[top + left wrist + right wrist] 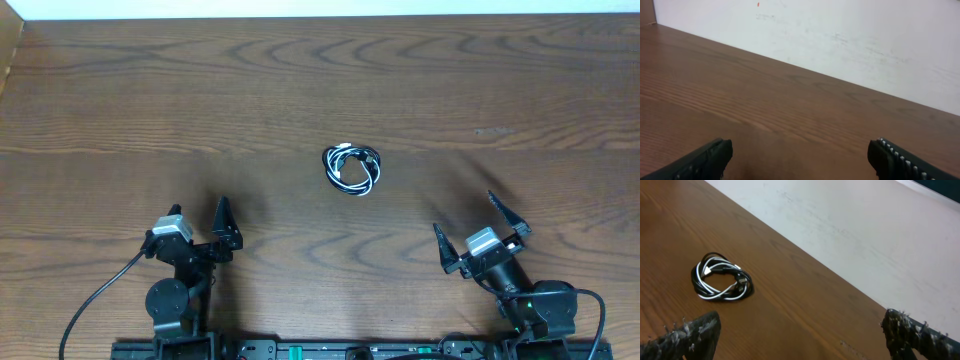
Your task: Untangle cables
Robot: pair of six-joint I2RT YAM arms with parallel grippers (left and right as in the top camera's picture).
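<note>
No text, label, brand, number or sign could be read anywhere, neither on the table [320,80] nor on the cables [351,168].

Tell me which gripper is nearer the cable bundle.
Right. Overhead, the right gripper sits lower right of the cable bundle; the left gripper sits farther off, lower left.

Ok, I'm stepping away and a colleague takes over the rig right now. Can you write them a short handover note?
left gripper: open, empty, raised over the near side of the table.
right gripper: open, empty, also on the near side.
Cables: black and white cords coiled together in one cable bundle at mid-table, apart from both grippers.
Done: nothing visible; the bundle is untouched.
Left: grasp the bundle and pull the two cords apart.
</note>
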